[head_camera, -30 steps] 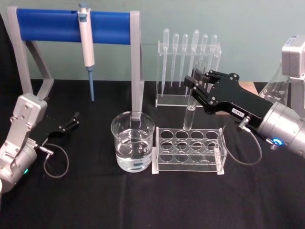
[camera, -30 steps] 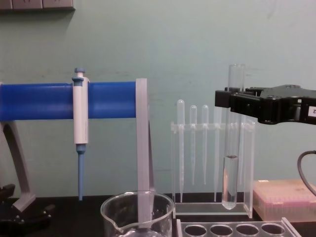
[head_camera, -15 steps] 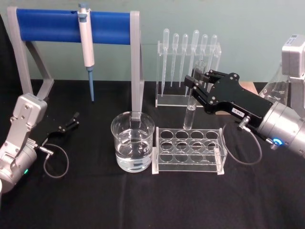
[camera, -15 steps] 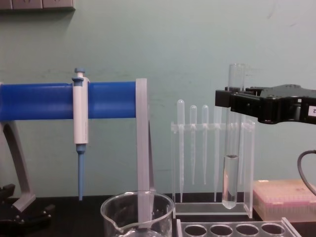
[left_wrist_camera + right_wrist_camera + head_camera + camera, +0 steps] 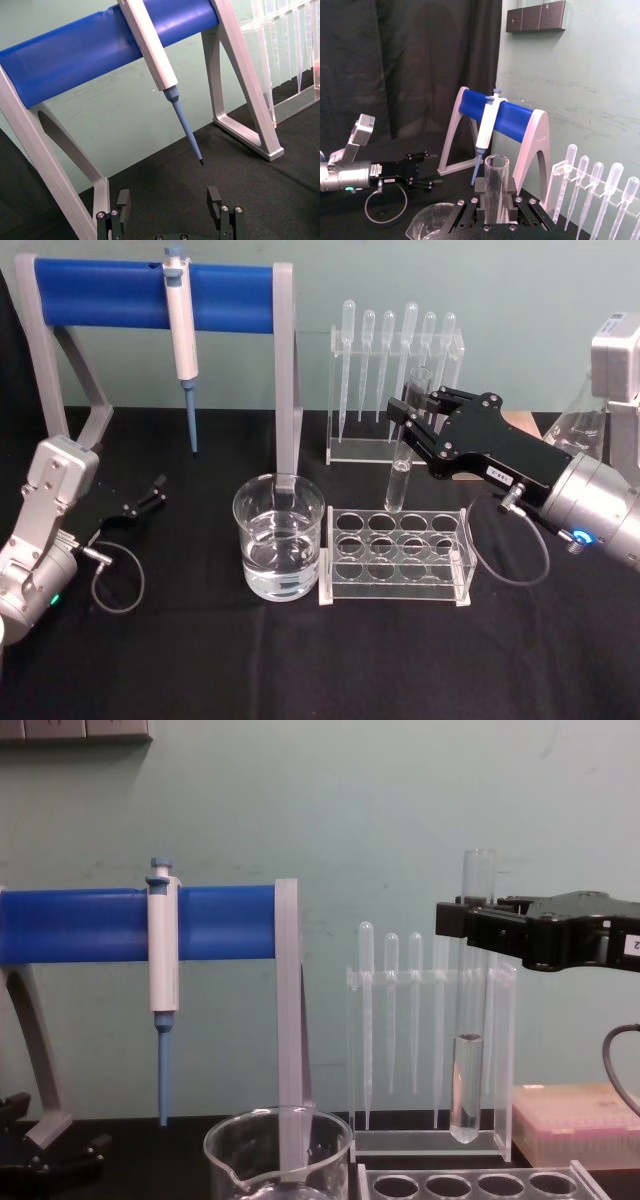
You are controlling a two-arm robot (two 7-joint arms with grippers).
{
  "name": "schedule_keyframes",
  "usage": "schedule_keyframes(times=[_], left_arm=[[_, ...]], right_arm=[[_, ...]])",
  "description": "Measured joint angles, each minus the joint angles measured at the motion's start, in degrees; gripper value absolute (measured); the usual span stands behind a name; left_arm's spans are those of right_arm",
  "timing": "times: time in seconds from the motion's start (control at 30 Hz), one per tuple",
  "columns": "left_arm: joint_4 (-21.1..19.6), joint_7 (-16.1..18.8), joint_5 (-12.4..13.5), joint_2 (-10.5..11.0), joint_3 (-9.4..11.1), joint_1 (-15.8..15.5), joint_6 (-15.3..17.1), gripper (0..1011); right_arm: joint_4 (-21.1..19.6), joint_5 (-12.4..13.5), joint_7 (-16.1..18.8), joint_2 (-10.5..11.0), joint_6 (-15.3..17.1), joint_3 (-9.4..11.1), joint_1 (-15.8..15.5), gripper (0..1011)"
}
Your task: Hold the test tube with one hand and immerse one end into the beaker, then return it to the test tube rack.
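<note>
Chest view crops beaker [image 5: 240, 1165] base; rack [image 5: 470, 1185] too.

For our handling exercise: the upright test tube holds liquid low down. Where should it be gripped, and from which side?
Grip the test tube on its upper stretch, below the rim, coming level from the robot's right, as the right gripper does, jaws shut across it. The straight upright wall suits a side pinch, leaving the rounded lower end free.
</note>
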Motion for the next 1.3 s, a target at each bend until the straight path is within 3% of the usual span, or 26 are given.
schedule_keyframes(times=[0.97, 1.3], left_arm=[[0.00, 0.00, 0.00, 0.00, 0.00, 0.00, 0.00, 1000], [0.00, 0.00, 0.00, 0.00, 0.00, 0.00, 0.00, 1000]], right_arm=[[0.02, 0.02, -0.02, 0.07, -0.02, -0.13, 0.07, 241], [2.13, 0.18, 0.07, -1.04, 0.91, -4.11, 5.22, 241]])
